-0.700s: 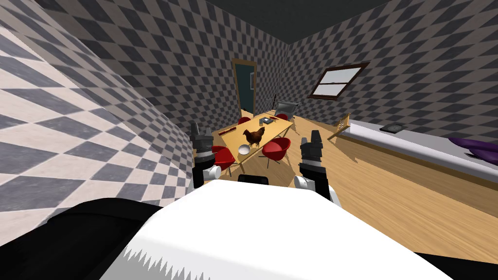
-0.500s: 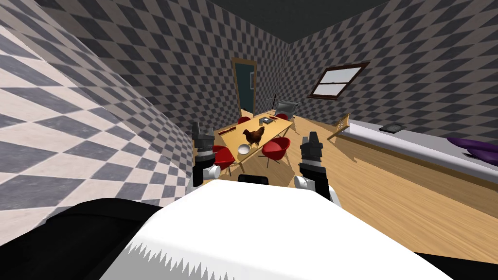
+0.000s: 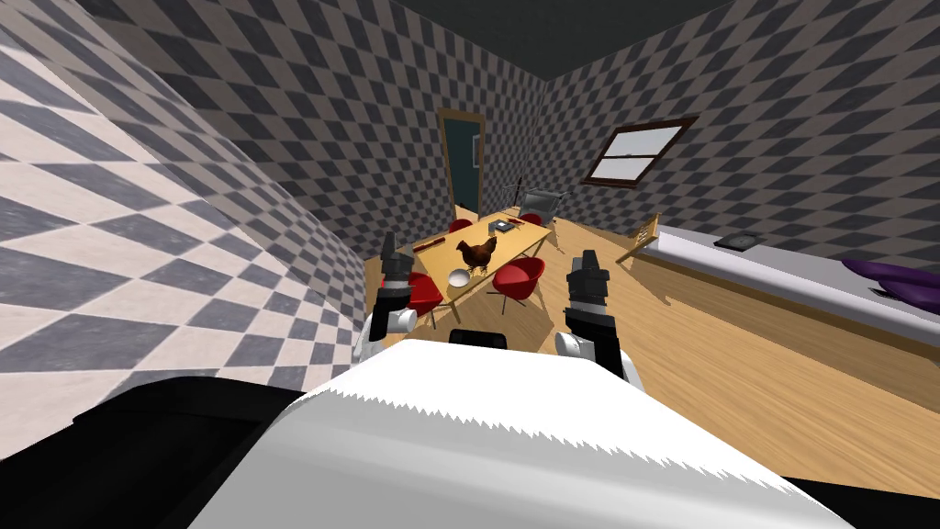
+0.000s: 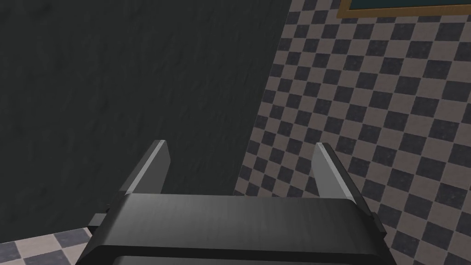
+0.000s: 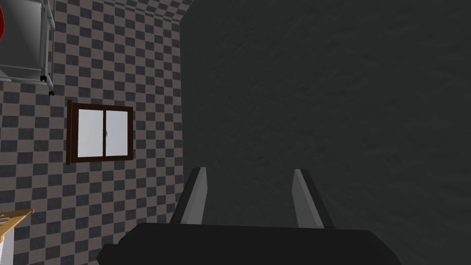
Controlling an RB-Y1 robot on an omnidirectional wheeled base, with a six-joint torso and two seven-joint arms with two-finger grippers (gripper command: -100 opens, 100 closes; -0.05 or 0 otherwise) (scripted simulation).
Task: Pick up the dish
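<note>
the white dish (image 3: 459, 276) sits on the dining table (image 3: 520, 242), well ahead. i hold my left pincer (image 4: 239, 151) and right pincer (image 5: 248, 174) up and open, ready to grab it.

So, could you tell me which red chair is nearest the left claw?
The chair at the table's near left corner, just beside the left claw; the others stand across the table or at its far end.

Home dining rm: wood table (image 3: 520, 241), red chairs (image 3: 521, 278), long counter (image 3: 780, 275), window (image 3: 638, 151), checkered walls (image 3: 303, 138).
</note>
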